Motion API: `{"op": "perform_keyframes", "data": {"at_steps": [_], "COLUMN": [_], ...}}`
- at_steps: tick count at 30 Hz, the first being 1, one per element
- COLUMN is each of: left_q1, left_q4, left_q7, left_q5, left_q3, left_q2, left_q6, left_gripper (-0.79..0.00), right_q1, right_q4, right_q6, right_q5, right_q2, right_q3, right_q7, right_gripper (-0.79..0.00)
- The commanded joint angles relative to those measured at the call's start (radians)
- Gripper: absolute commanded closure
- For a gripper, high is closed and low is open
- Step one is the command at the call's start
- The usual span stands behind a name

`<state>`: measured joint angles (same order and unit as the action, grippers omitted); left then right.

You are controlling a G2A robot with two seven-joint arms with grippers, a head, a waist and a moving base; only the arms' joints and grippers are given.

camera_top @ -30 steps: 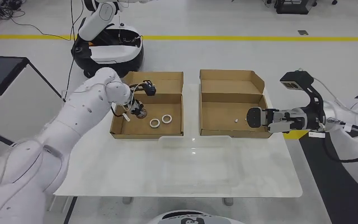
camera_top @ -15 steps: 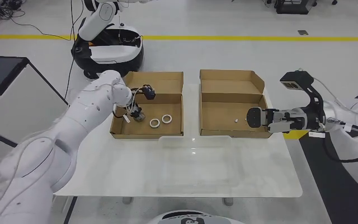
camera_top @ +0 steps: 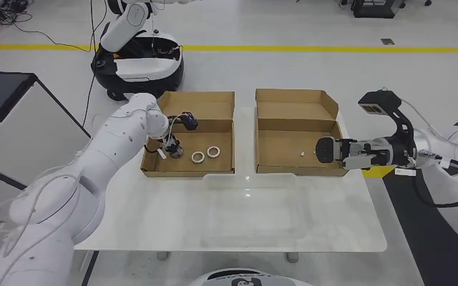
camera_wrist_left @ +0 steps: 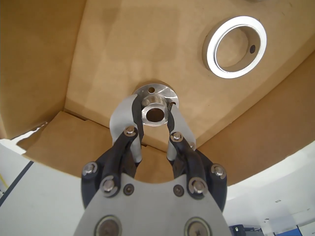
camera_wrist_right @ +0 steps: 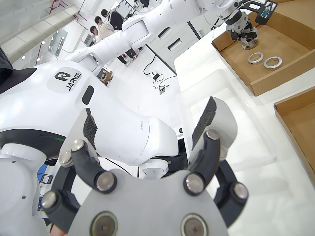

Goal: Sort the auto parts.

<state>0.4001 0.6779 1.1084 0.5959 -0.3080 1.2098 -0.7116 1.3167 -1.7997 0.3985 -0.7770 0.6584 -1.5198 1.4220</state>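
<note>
Left gripper: fingers clamped on flanged hub, inside left box, top view centre-left.
Right gripper: fingers apart, centre-right.

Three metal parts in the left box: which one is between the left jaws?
The flanged hub, the one with a raised collar; the left gripper's jaws clasp it. The two plain rings lie free.

Silver ring & hub; brown box.
</note>
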Motion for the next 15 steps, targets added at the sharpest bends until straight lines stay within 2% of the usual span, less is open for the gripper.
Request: {"op": "perform_keyframes", "data": {"at_steps": [1,9,12,15], "left_q1": [-0.002,-0.025,-0.031,-0.029], "left_q4": [-0.012,0.01,0.044,0.101], "left_q7": [-0.002,0.0,-0.004,-0.008], "left_q5": [-0.004,-0.01,-0.025,-0.045], "left_q3": [-0.004,-0.032,-0.061,-0.102], "left_q2": [0.002,-0.007,-0.025,-0.056], "left_q6": [-0.002,0.009,0.021,0.021], "left_gripper": [-0.785,-0.785,-0.785,-0.785], "right_q1": [0.0,0.0,0.0,0.0], "right_q4": [0.0,0.0,0.0,0.0], "right_q6": [0.0,0.0,0.0,0.0], "right_q5": [0.0,0.0,0.0,0.0], "right_q2": [0.0,0.0,0.0,0.0], "right_q3": [0.0,0.0,0.0,0.0], "right_q7": [0.0,0.0,0.0,0.0], "right_gripper": [-0.785,-0.785,-0.785,-0.785]}}
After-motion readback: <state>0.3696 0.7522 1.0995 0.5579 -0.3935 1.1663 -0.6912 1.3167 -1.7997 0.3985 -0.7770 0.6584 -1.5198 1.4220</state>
